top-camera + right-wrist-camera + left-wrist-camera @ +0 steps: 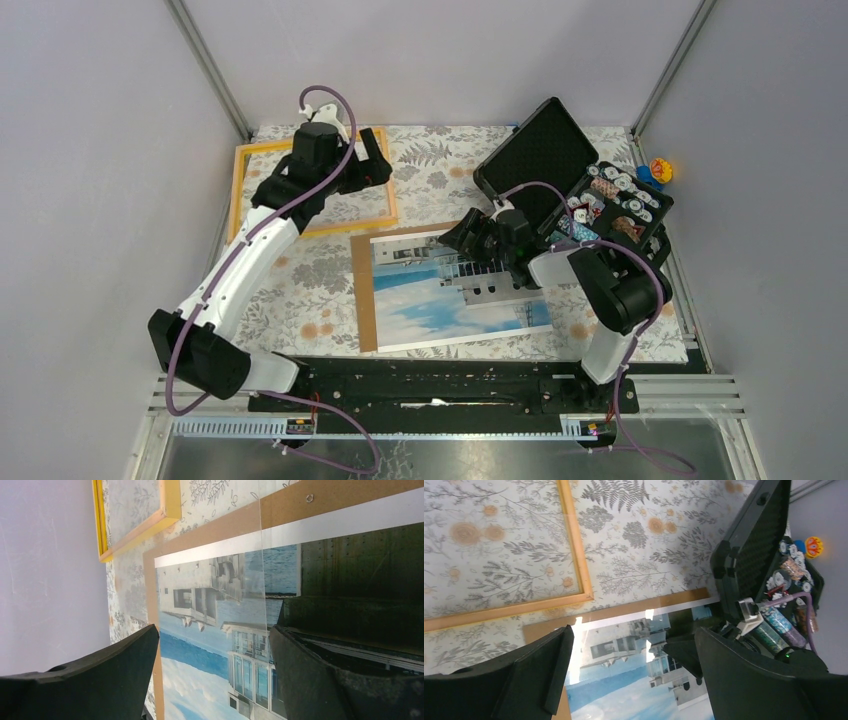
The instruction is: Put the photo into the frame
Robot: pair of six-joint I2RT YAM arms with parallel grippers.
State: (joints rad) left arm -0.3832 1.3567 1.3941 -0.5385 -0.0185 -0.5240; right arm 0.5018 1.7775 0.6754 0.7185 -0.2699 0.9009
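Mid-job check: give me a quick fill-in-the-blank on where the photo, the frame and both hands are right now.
1. The photo lies on the ____ backing board.
2. The left hand is above the ____.
3. The right hand is above the ____.
4. Both hands' jaws stand ____, holding nothing.
Missing words: brown; frame; photo; open.
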